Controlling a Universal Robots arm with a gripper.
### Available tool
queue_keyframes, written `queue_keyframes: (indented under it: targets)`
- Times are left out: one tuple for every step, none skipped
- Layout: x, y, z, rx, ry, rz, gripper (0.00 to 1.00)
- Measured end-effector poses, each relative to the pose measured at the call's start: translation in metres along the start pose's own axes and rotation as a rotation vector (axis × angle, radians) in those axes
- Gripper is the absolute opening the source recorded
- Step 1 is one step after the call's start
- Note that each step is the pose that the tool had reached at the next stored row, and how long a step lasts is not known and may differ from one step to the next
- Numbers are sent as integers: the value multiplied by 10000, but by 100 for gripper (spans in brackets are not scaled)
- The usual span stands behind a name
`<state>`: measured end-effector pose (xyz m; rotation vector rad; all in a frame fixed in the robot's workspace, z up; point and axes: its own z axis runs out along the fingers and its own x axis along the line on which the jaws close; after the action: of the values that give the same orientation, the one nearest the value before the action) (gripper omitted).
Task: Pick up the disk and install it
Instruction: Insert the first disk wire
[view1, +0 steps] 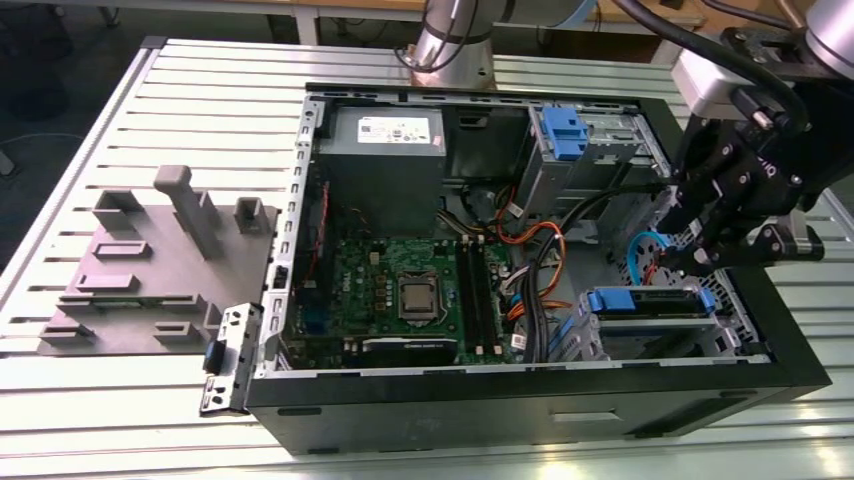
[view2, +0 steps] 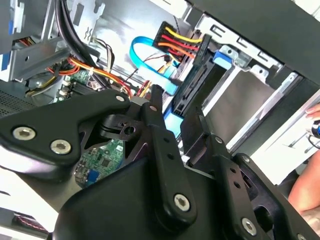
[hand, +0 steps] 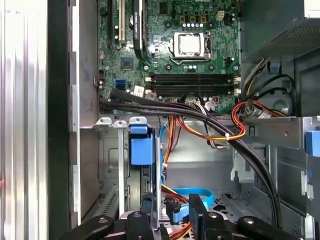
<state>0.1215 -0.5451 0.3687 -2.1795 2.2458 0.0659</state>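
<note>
So the open PC case (view1: 534, 385) sat on a slatted metal table (view1: 80, 420), with a grey fixture plate (view1: 147, 270) just off its left wall in the exterior view. There was plenty of room over the motherboard (view1: 400, 290), but the right end was tight, with drive cages and a thick cable bundle (hand: 200, 112) crossing it. The power supply (view1: 380, 150) took the far left corner inside.

The disk (view2: 190, 92) stood on edge in the near-right drive cage, with the red, yellow and black power lead and the blue data cable at its end. The gripper (view2: 175, 107) hung low over that cage. Its fingers (view2: 160, 140) were apart and gripping nothing, tips just short of the disk's edge. I couldn't tell if they touched it.
</note>
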Motion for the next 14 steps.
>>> queue_keyframes:
  targets:
    - [0,-11,7,0,-2,-1,42]
    - [0,-17,15,2,-1,-1,42]
    - [0,-19,26,6,-1,0,42]
    - [1,-20,38,11,-1,1,42]
    - [1,-21,52,17,-1,1,42]
    - [1,-23,63,21,-2,-1,42]
    - [2,-24,73,24,-1,-1,42]
    - [2,-26,83,25,-1,-1,42]
    - [3,-29,93,25,-2,-2,42]
    - [3,-32,103,25,-1,-1,42]
    - [3,-34,111,25,-1,-1,42]
    - [3,-34,118,26,0,0,42]
    - [4,-35,123,25,2,0,42]
    - [5,-35,128,25,2,0,42]
